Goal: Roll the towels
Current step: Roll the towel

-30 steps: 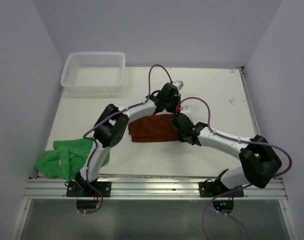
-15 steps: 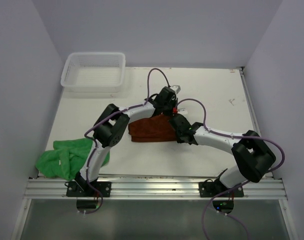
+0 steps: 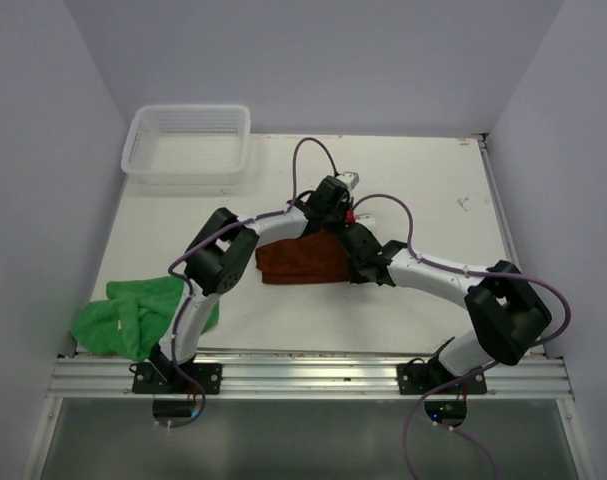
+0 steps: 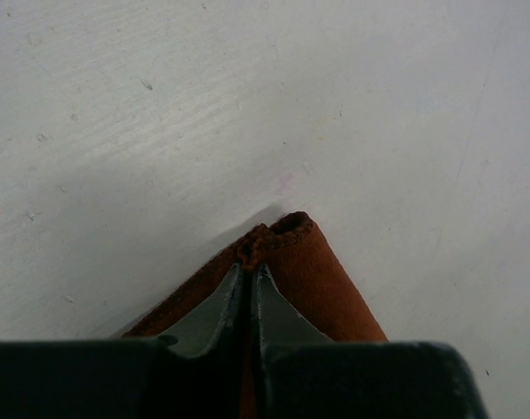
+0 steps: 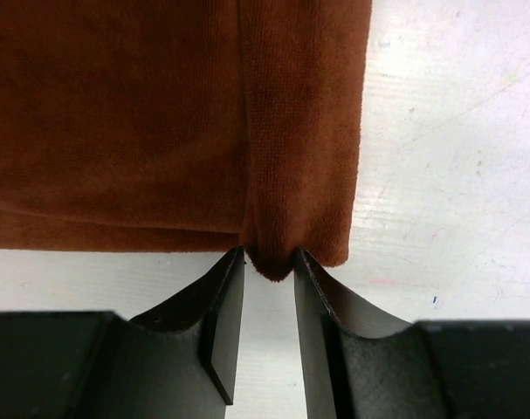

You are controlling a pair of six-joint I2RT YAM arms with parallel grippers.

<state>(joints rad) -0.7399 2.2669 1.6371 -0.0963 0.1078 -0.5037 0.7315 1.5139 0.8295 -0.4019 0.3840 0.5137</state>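
One rust towel [image 3: 298, 260], left gripper [image 4: 249, 276] — seemingly — pinching

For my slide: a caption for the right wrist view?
Right tool, jaws parted, straddles a fold of the rust-brown terry towel.

White links [image 3: 438, 282], black joints [image 3: 223, 262] and purple cables [image 3: 313, 139]; tool fingers [image 5: 223, 319] seemingly dark grey.

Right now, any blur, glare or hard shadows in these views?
Top external: sharp, evenly lit, soft shadows only, no glare; arms hide part of the brown towel. Left wrist: table sharp, left gripper dark and blurred up close, soft shadow beside the towel corner. Right wrist: towel pile crisp, right gripper dark, slightly soft; no glare.
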